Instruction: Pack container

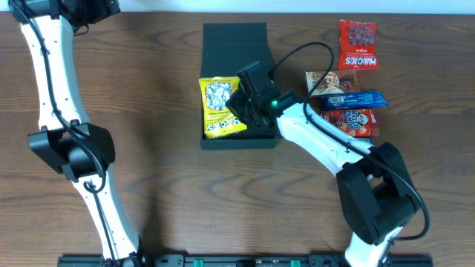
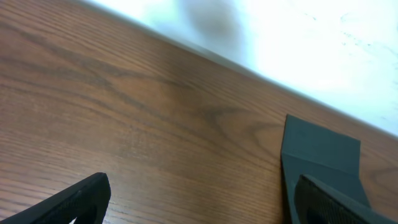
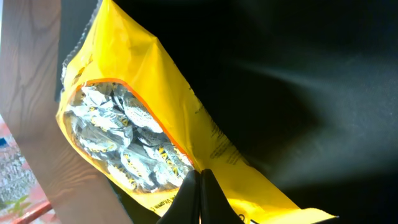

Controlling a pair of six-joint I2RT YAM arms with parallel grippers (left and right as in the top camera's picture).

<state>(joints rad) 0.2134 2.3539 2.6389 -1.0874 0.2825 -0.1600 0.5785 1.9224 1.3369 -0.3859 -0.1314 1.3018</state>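
Observation:
The container (image 1: 256, 137) is a dark shallow box lying open in the middle of the table, its flap lid (image 1: 234, 37) laid back on the far side. A yellow snack packet (image 1: 222, 107) with a clear window hangs over the box's left wall, partly inside. My right gripper (image 1: 242, 104) is shut on that packet's edge. In the right wrist view the closed fingertips (image 3: 200, 186) pinch the yellow packet (image 3: 143, 124) above the container's dark floor (image 3: 298, 93). My left gripper (image 2: 205, 211) is open and empty over bare wood, with a corner of the container's lid (image 2: 320, 155) ahead.
Several snack packets lie right of the box: a red packet (image 1: 358, 44), a brown one (image 1: 322, 80), a blue bar (image 1: 353, 99) and another red packet (image 1: 353, 122). The left arm (image 1: 70, 141) stands at the table's left side.

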